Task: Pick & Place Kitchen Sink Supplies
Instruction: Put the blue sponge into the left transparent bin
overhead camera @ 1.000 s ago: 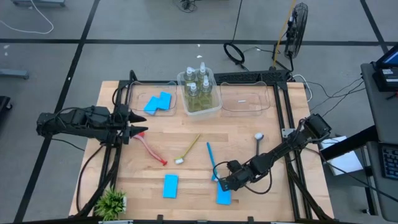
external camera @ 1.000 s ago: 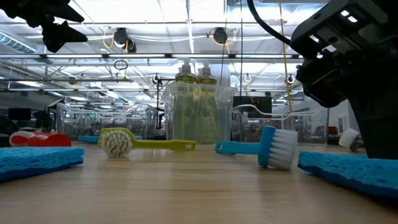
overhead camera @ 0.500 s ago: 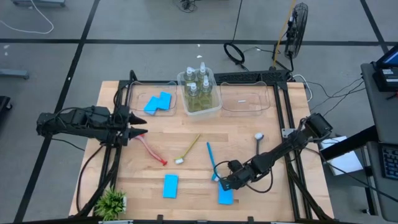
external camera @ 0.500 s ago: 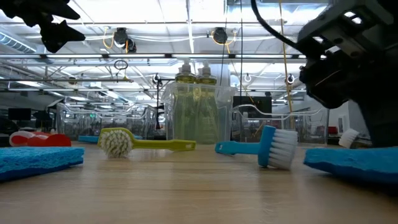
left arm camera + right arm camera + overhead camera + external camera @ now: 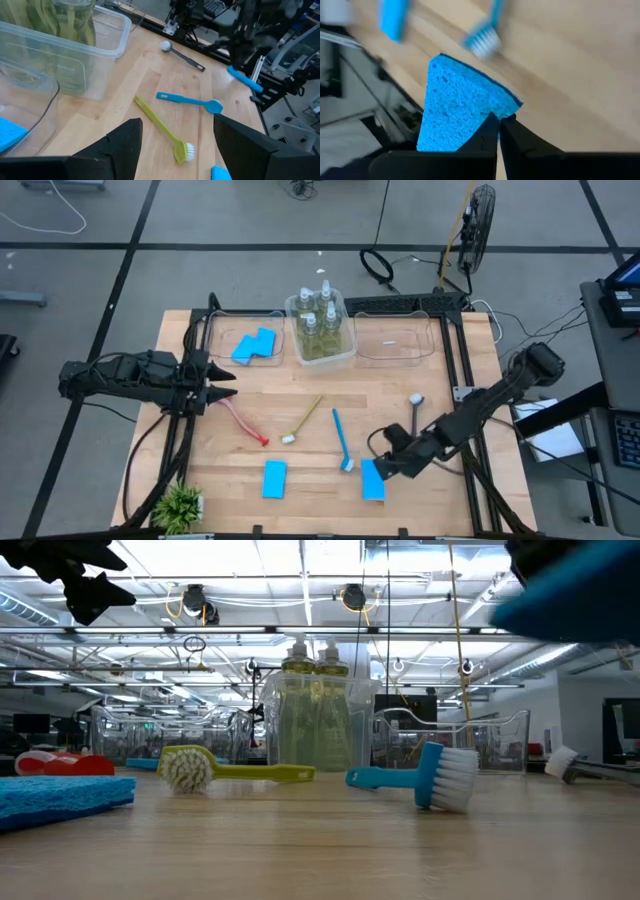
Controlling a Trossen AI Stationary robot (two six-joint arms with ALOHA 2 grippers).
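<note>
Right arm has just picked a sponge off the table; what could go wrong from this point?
1. The right gripper pinches the blue sponge only at one corner, so the soft sponge could sag or slip out in transit.
2. The blue brush lies right beside the lifted sponge; a low sweep might knock it.
3. The sponge bin sits near the hovering open left gripper, so the arms could crowd each other there.
</note>
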